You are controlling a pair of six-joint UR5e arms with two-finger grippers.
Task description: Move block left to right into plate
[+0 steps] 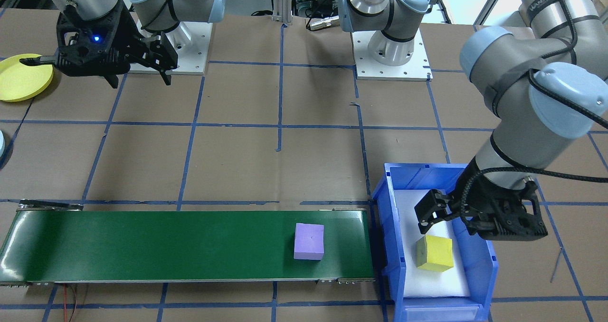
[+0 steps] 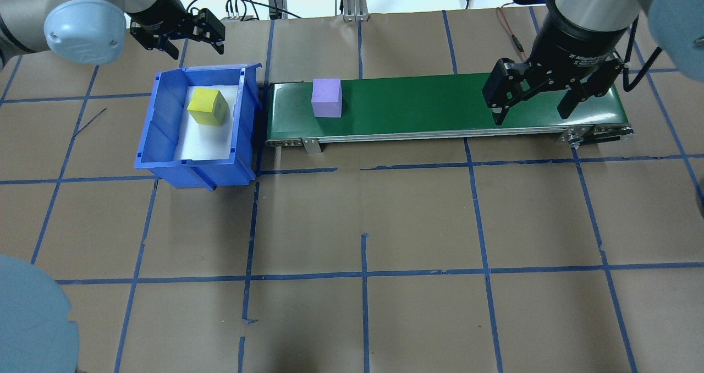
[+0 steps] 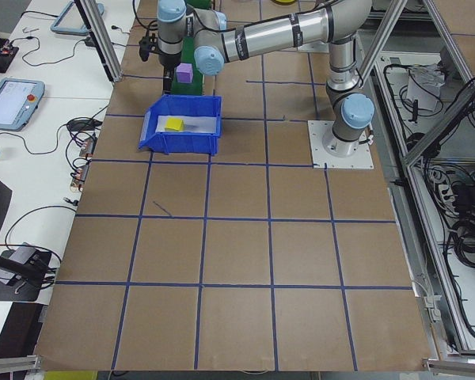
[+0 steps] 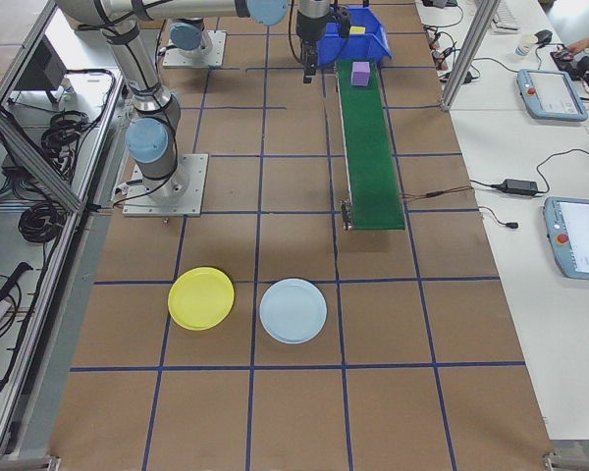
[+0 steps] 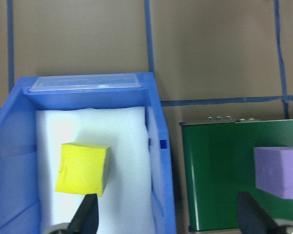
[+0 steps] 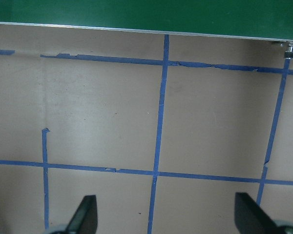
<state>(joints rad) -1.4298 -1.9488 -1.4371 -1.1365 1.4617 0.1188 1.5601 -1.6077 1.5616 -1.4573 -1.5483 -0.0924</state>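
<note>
With both pincers open and empty, left pincer (image 1: 430,217) above the blue bin (image 1: 484,284) and right pincer (image 2: 531,100) waiting, I fear the purple block (image 2: 326,98) on the green belt (image 2: 418,106) could overrun before reaching the yellow plate (image 4: 201,298).

A matt, foam-like finish was shown by the purple block (image 1: 308,241); glossy blue plastic by the bin (image 1: 390,246); a smooth sheen by the green belt (image 1: 166,246).

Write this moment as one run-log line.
purple block: on green belt | yellow block: in blue bin | left gripper: open | right gripper: open, empty | yellow plate: empty
</note>
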